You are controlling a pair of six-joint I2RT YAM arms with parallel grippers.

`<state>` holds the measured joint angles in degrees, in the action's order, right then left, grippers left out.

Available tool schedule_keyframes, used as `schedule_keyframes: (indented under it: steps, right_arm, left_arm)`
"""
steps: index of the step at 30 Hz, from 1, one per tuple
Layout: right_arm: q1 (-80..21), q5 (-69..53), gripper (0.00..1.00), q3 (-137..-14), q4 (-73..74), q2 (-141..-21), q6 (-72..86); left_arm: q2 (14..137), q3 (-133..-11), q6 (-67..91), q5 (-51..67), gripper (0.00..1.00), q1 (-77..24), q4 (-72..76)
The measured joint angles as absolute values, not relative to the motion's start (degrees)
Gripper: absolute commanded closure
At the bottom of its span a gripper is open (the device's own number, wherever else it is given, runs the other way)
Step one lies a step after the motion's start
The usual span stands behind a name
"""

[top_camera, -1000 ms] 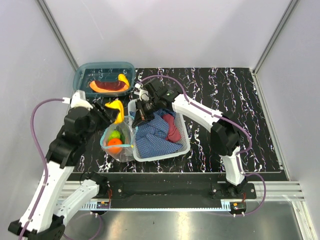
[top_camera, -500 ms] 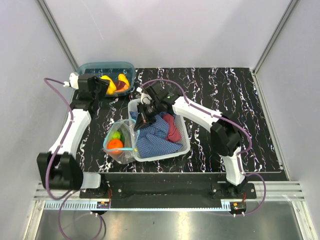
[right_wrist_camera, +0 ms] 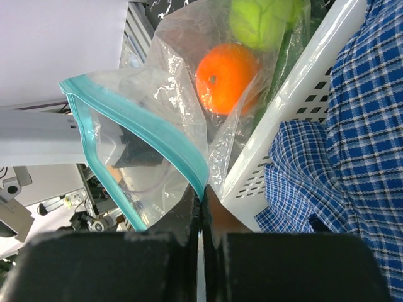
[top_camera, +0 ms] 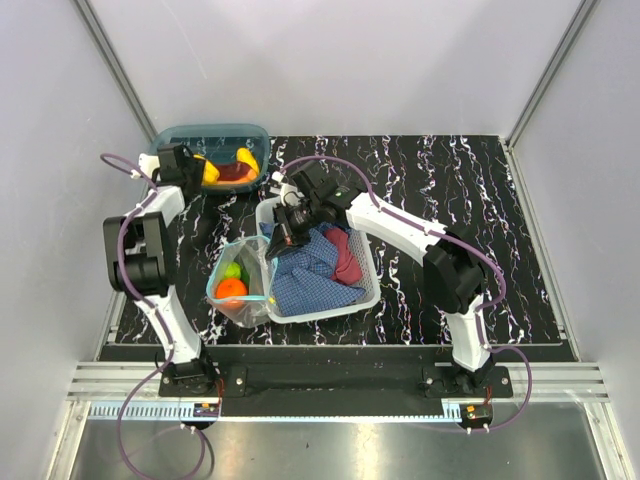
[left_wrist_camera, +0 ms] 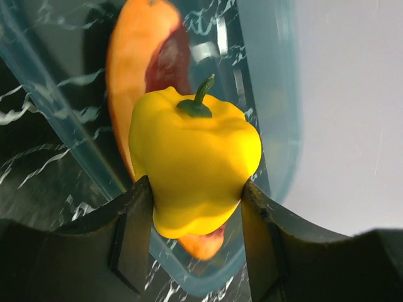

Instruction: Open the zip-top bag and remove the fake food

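Observation:
The clear zip-top bag [top_camera: 240,283] stands open beside the white basket, with an orange fruit [top_camera: 231,290] and a lime-green piece [top_camera: 233,270] inside. My right gripper [top_camera: 277,238] is shut on the bag's teal zip strip [right_wrist_camera: 179,160] and holds the mouth up; the orange [right_wrist_camera: 227,77] and the green piece [right_wrist_camera: 261,22] show through the plastic. My left gripper [top_camera: 197,170] is shut on a yellow bell pepper [left_wrist_camera: 194,165] over the teal bin [top_camera: 208,155], which holds an orange-and-red piece [left_wrist_camera: 141,69] and a yellow-orange piece [top_camera: 246,160].
A white slotted basket [top_camera: 362,296] holds a blue checked cloth [top_camera: 305,275] and a red cloth [top_camera: 343,252], right of the bag. The teal bin sits at the back left near the wall. The black marbled table [top_camera: 440,210] extends to the right.
My left arm has swung from above the bag to the back left, carrying the yellow pepper over the teal bin. The right gripper has kept its hold on the bag.

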<state>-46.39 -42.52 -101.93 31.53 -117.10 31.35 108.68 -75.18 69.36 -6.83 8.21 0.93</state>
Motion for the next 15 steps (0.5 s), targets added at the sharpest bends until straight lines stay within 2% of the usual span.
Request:
schedule_keyframes:
  steps: [1, 5, 8, 12, 15]
  right_arm:
    - [-46.4, -42.6, 1.0, -101.8, 31.5, -117.0, 31.3]
    - [-46.4, -42.7, 1.0, -101.5, 31.5, -116.6, 31.3]
    - [-46.4, -42.6, 1.0, -101.4, 31.6, -116.3, 31.1]
    - [-46.4, -42.5, 1.0, -101.4, 31.6, -116.2, 31.1]
    - [-46.4, -42.5, 1.0, -101.4, 31.6, -116.2, 31.1]
  left_arm:
    - [110.0, -76.3, 69.4, -6.5, 0.77, 8.5, 1.0]
    - [113.6, -80.8, 69.5, -4.7, 0.4, 9.6, -0.1]
    - [113.9, -82.1, 69.4, -3.8, 0.35, 10.3, -1.7]
    - [113.6, -84.3, 68.5, -1.7, 0.35, 10.7, -3.2]
    - [111.7, -83.6, 68.4, 1.1, 0.28, 10.8, -3.7]
